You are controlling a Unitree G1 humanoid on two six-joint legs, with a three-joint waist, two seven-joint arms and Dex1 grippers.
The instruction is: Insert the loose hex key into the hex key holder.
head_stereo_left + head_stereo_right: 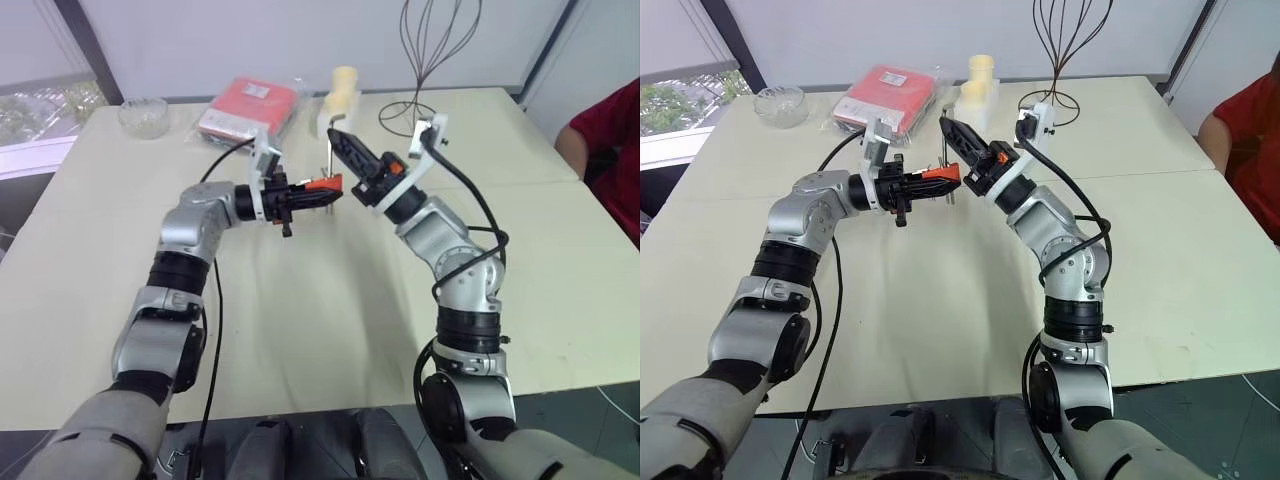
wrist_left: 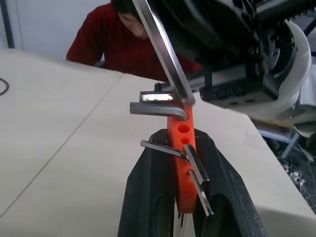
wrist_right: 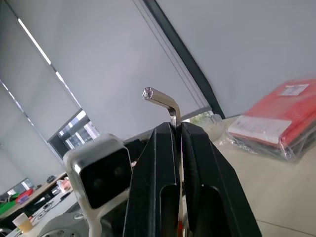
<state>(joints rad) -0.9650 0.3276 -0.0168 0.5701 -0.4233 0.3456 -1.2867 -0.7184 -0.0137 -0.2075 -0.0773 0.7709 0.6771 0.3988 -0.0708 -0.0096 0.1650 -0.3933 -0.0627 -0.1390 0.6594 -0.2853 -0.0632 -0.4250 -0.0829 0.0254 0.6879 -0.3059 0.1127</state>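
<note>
The right gripper (image 3: 175,129) clamps the loose hex key (image 2: 163,49); the left gripper (image 2: 183,163) clamps the hex key holder (image 2: 183,163) above the table (image 1: 300,330). Insertion is under way: the key tip meets the holder's upper end. Next, align with an empty hole and push straight.

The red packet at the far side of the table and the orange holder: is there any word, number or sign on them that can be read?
Red packet: it has a white label, print too small to read.
Hex key holder: plain orange, no marking visible.
</note>
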